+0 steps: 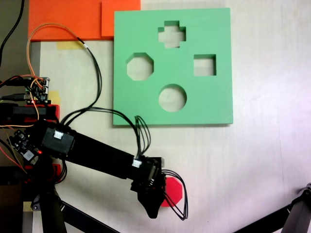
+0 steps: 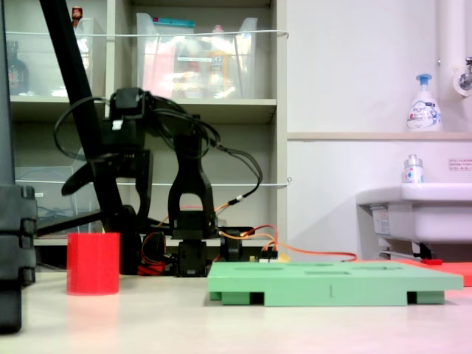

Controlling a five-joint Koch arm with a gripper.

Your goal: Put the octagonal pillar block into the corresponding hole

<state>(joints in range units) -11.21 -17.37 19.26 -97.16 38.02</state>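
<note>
Claw (image 1: 154,201) tip hangs just beside the red block (image 1: 174,190) in the first exterior view, overlapping its left edge; I cannot tell whether its fingers are spread or pressed together. In the second exterior view the block (image 2: 93,262) stands upright on the desk (image 2: 243,324), well apart from the green board (image 1: 172,65), whose eight-sided hole (image 1: 140,66) sits empty.

Matt foam board (image 1: 214,97), matt red block (image 2: 93,263)
</note>
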